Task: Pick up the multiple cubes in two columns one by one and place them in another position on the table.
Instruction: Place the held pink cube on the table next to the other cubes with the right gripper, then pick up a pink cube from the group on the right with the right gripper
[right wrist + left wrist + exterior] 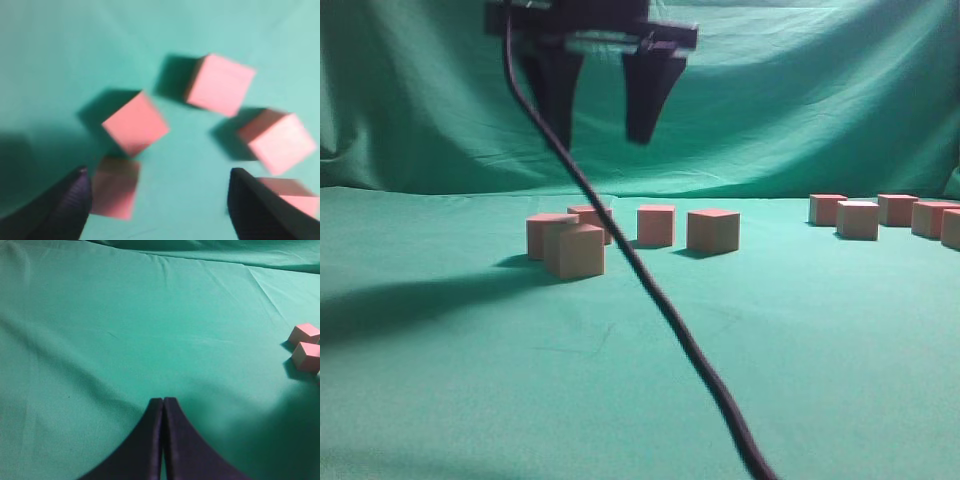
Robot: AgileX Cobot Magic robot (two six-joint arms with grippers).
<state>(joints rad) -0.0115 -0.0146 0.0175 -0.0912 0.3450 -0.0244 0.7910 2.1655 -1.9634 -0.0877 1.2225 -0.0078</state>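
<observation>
Several pinkish-red cubes [580, 250] sit in a loose cluster left of centre on the green table [470, 400]. A second group of cubes [858, 219] lies at the far right. My right gripper [600, 130] hangs open and empty high above the left cluster. In the blurred right wrist view its jaws [160, 175] are wide apart over several cubes [135, 122], one of them [115, 187] next to the left finger. My left gripper [163, 400] is shut and empty over bare cloth, with two cubes [307, 356] at the right edge. It does not show in the exterior view.
A black cable [660, 300] runs down from the right gripper across the exterior view to the bottom edge. A draped green backdrop [800, 90] rises behind the table. The gripper's shadow lies on the cloth at the left [400, 305].
</observation>
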